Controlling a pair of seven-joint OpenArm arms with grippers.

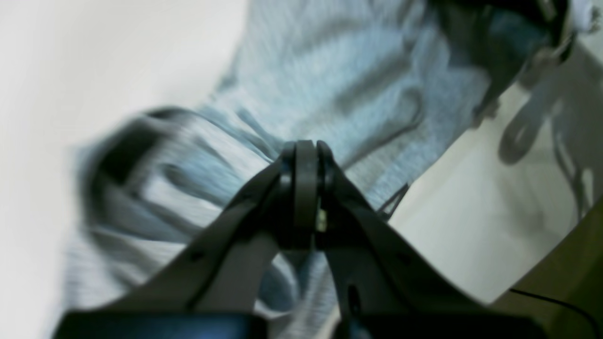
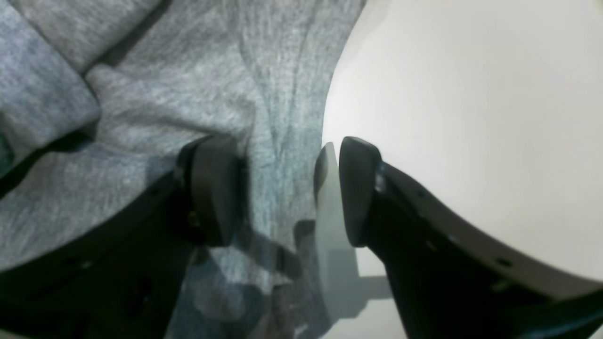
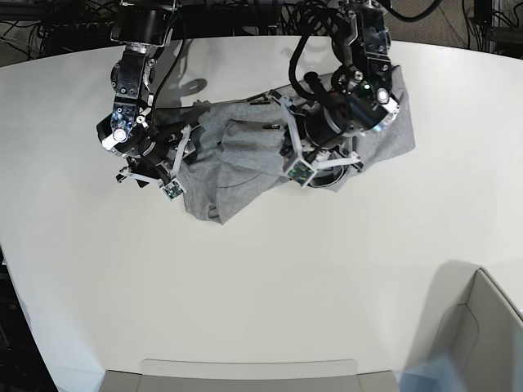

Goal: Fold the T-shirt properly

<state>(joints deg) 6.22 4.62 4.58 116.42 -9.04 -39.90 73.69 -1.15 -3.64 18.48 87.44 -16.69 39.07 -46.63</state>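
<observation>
- T-shirt [image 3: 237,159]: grey, crumpled in a wide heap on the white table [image 3: 261,286], in the far half; one corner points toward the near edge.
- My left arm [image 3: 347,106]: black, over the shirt's right part, covering the cloth there; I cannot make out its pincer from here.
- My right arm [image 3: 135,122]: black, at the shirt's left edge, wrist low against the cloth.
- Grey bin [image 3: 482,335]: well apart from the shirt, at the near right corner.
- Cables: beyond the table's far edge, behind the shirt.
</observation>
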